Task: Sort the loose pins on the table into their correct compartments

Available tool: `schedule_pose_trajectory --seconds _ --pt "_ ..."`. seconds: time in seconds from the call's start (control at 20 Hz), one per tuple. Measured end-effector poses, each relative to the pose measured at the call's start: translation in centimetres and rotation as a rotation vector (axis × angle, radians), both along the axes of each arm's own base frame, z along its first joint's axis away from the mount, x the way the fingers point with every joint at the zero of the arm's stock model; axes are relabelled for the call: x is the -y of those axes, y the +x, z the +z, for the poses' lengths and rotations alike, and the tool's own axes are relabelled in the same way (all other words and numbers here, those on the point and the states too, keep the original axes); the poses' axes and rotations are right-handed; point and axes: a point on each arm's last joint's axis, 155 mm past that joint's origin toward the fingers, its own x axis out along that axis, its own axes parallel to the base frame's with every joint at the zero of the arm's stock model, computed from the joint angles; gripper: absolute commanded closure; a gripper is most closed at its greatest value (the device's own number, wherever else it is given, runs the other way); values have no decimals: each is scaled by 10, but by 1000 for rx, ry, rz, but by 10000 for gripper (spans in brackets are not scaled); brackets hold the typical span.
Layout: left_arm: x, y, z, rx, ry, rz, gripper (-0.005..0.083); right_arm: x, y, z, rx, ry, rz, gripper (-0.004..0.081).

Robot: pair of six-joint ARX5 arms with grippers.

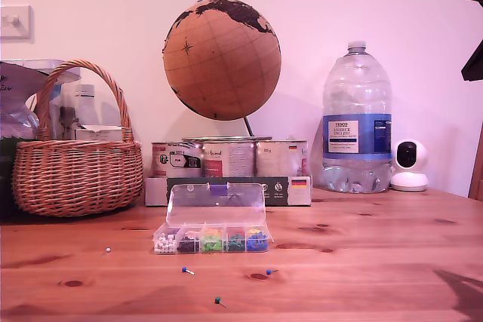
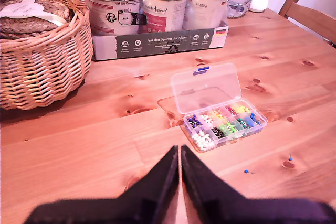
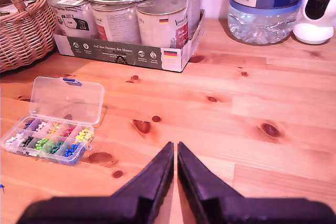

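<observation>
Starting: my first hand (image 2: 180,174) and my second hand (image 3: 175,171) both pressed together, empty, above the orange-brown pine table (image 1: 377,262).
Pins: white (image 1: 108,249), two blue (image 1: 184,269) (image 1: 268,271), green (image 1: 217,300), loose near the front edge.
Box: clear plastic compartment box (image 1: 211,239) mid-table, lid up.
Approach: part fingers, pinch by the ball head.

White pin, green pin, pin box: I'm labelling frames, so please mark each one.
white pin (image 1: 108,249), exterior view, on its ball head
green pin (image 1: 217,301), exterior view, on its ball head
pin box (image 1: 216,203), exterior view, on its raised clear lid
</observation>
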Motion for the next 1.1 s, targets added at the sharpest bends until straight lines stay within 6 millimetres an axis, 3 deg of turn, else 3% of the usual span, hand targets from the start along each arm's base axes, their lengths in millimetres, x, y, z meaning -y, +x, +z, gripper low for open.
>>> schedule_pose_trajectory --seconds 0.1,0.4,0.7,0.8,0.95,1.1 --pt "12 -7 1 -42 -82 -45 797 -2 -6 -13 -56 -17 24 780" --pt "13 -8 1 -48 -91 -48 797 -3 -6 -13 -57 -16 27 780" --pt "20 -13 -3 -81 -85 -88 797 -25 -16 -16 -84 22 150 780" --pt "25 -15 -4 -102 -27 -129 797 -35 -23 -25 -127 21 202 780" --pt "33 -15 10 -88 99 -223 797 -45 -28 -38 -185 24 256 780" --pt "40 -14 6 -58 294 -364 797 -48 -26 -30 -156 38 264 780"
